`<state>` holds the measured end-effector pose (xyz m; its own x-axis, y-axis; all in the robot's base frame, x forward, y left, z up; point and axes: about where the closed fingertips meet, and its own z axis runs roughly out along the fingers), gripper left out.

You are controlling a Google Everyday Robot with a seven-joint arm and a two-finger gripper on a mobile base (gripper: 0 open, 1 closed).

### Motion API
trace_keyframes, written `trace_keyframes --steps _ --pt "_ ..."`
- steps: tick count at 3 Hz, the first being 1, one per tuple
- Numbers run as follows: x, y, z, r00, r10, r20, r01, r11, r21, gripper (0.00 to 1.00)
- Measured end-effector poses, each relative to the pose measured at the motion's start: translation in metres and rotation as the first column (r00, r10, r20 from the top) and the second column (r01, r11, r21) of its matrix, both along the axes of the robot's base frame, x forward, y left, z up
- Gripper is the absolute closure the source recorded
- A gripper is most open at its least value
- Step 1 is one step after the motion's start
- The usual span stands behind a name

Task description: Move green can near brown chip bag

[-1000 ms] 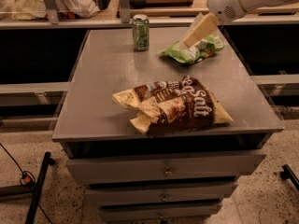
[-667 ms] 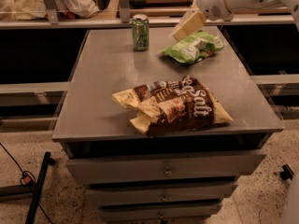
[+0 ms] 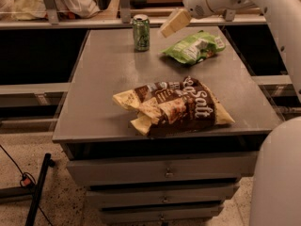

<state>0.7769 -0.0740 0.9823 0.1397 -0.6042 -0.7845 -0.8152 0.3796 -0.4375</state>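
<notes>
The green can (image 3: 141,32) stands upright at the far edge of the grey cabinet top (image 3: 103,79), left of centre. The brown chip bag (image 3: 176,106) with white "Salt" lettering lies flat near the front edge, well apart from the can. My gripper (image 3: 172,23) hangs from the white arm above the back of the top, a short way right of the can and just left of the green chip bag. It touches neither.
A flat green chip bag (image 3: 195,47) lies at the back right. A shelf rail (image 3: 94,23) with cloth-like items runs behind the cabinet. Drawers (image 3: 164,173) are below the top. The robot's white body (image 3: 277,173) fills the lower right.
My gripper has moved left, from over the green chip bag toward the can. The can and both bags have not moved.
</notes>
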Motion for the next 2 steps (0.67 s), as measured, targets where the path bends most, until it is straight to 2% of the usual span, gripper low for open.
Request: trace_keyframes --steps 2 --pt "0.022 0.009 -0.023 0.9954 -0.042 -0.086 0.042 0.999 -0.008 0.0"
